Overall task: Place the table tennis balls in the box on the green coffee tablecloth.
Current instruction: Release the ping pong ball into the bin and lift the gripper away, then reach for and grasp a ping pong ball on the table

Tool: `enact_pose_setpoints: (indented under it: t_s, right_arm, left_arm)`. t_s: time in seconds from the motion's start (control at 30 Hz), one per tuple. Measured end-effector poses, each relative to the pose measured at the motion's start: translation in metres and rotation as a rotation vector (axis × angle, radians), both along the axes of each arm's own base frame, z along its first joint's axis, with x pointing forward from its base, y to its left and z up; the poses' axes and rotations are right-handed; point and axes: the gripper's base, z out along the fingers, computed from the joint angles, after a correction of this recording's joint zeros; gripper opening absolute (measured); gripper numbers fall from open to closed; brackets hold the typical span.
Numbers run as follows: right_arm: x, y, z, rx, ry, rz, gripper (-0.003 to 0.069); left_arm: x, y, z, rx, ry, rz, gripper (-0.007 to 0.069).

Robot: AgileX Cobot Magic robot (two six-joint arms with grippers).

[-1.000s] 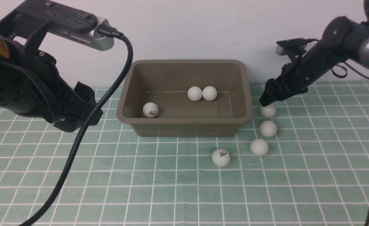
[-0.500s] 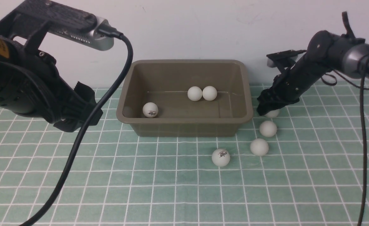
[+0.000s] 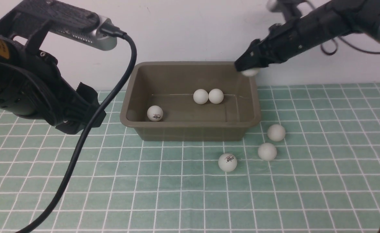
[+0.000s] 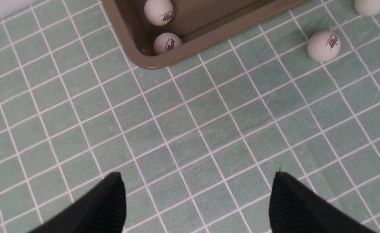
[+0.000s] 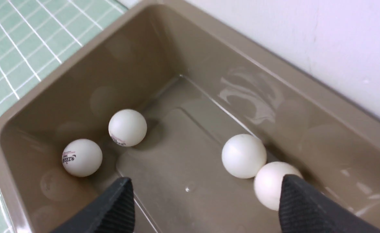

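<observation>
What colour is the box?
The box is plain olive-brown, clearest in the right wrist view.

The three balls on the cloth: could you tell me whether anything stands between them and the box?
Nothing separate does. The three balls lie on bare tablecloth by the box's near right corner; only its own wall stands between, so each must go over the rim.

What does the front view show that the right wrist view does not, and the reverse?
Only the front view: three balls on the cloth, the left arm, and a ball at the right gripper's tip by the far right corner of the box. Only the right wrist view: open fingers with nothing between them, and two balls at the box's left end, not one. Both: the box and a touching pair of balls inside.
</observation>
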Motion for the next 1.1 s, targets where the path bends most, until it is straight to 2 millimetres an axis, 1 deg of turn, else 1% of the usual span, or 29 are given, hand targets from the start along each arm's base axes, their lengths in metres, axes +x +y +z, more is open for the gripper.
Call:
enact_pose_setpoints:
  t_s: [0.17, 0.33, 0.4, 0.5, 0.53, 0.6, 0.67, 0.93, 1.0, 1.1]
  right_arm:
    - [-0.002, -0.014, 0.011, -0.051, -0.035, 0.005, 0.0539]
    - [-0.010, -0.042, 0.036, -0.139, -0.074, 0.008, 0.0535]
    - [-0.014, -0.054, 0.050, -0.156, -0.092, -0.001, 0.0534]
    - [-0.025, -0.075, 0.078, -0.166, -0.130, -0.029, 0.0534]
    - [-0.027, -0.078, 0.083, -0.166, -0.135, -0.034, 0.0534]
    - [-0.037, -0.089, 0.103, -0.164, -0.155, -0.059, 0.0534]
    - [-0.046, -0.098, 0.116, -0.170, -0.153, -0.072, 0.0534]
    - [-0.072, -0.117, 0.145, -0.212, -0.114, -0.135, 0.0534]
    - [-0.076, -0.120, 0.149, -0.217, -0.094, -0.170, 0.0534]
    - [-0.078, -0.120, 0.149, -0.206, -0.068, -0.196, 0.0534]
  left_arm:
    - [0.000, 0.000, 0.000, 0.000, 0.000, 0.000, 0.0532]
    - [0.000, 0.000, 0.000, 0.000, -0.001, 0.000, 0.0532]
    - [0.000, 0.000, 0.000, -0.001, -0.004, 0.000, 0.0532]
    - [0.001, 0.000, 0.000, -0.002, -0.008, 0.000, 0.0532]
    - [0.001, 0.000, 0.000, -0.002, -0.008, 0.000, 0.0532]
    - [0.001, 0.000, 0.001, -0.003, -0.009, 0.000, 0.0532]
    - [0.001, 0.000, 0.001, -0.004, -0.010, 0.000, 0.0532]
    - [0.001, -0.001, 0.001, -0.010, -0.016, 0.000, 0.0532]
    - [0.001, -0.001, 0.001, -0.015, -0.020, 0.000, 0.0532]
    - [0.002, -0.001, 0.002, -0.016, -0.023, 0.000, 0.0532]
